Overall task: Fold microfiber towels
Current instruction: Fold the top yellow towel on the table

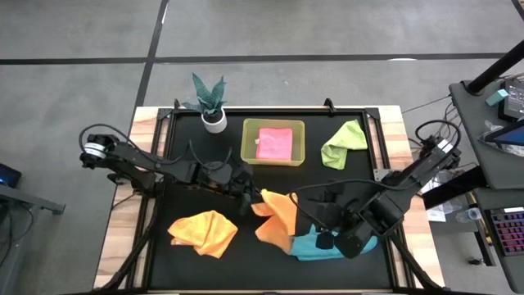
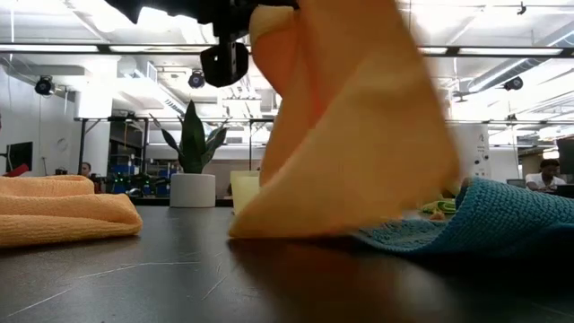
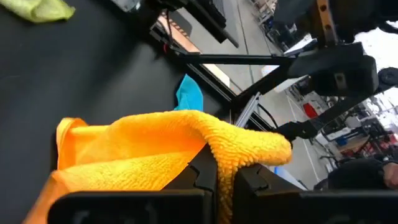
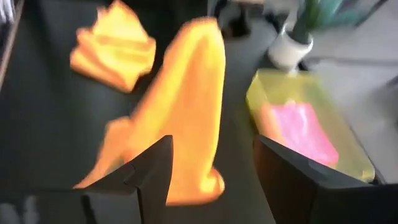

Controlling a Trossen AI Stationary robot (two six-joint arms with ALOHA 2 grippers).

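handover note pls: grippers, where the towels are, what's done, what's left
Left gripper: shut on a corner of the middle orange towel, holding it lifted, its lower edge on the mat.
Right gripper: open, empty, over the teal towel at the mat's front right.
Second orange towel: bunched at front left.
Lime green towel: crumpled at back right.
Pink towel: lies flat in the yellow-green bin.
Done: apparently only the pink one.
Left: fold both orange, teal and green.
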